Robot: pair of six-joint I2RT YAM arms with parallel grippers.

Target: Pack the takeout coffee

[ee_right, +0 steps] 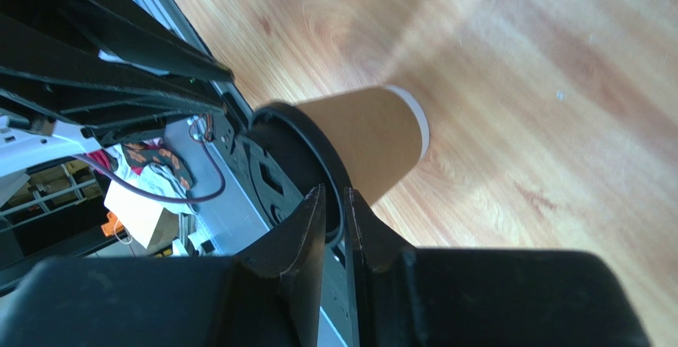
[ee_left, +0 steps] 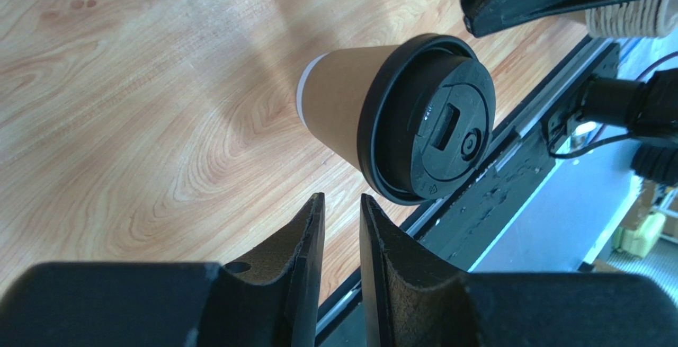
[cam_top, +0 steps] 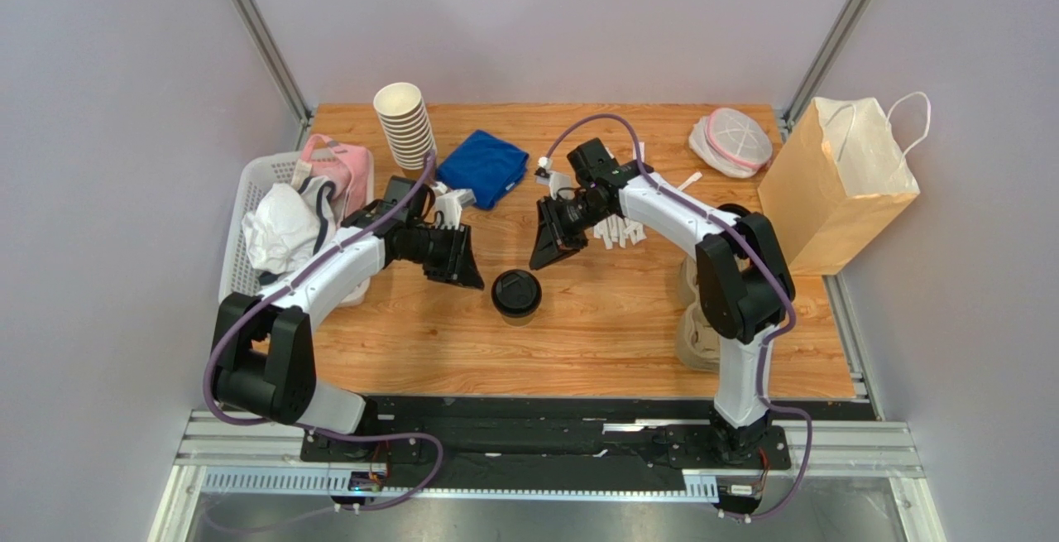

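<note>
One wide wooden counter (cam_top: 597, 331) carries everything. A tall kraft paper bag (cam_top: 839, 182) stands at the right edge of the top view, and a white basket (cam_top: 239, 238) of soft things sits at the left edge. Between them lie a stack of lidless cups (cam_top: 405, 124) and a blue cloth (cam_top: 482, 166), both toward the top.

The takeout coffee (cam_top: 516, 293) stands upright just below the middle of the frame, its black lid (ee_left: 434, 120) pressed on. It sits between the two arms and touches neither.

The left tool (cam_top: 454, 257) hangs just to the upper left of the cup, its jaws a narrow slit apart with nothing in them. The right tool (cam_top: 553, 244) hangs just to the upper right, its jaws almost together and also bare.

The step in hand looks like taking hold of the cup. To do it well, one tool should first spread wider than the cup. It should then close on the brown wall below the lid's rim. The squeeze should be light enough that the paper does not buckle or pop the lid. The cup should stay upright on the way to the bag's mouth, and the right arm is the nearer one.
</note>
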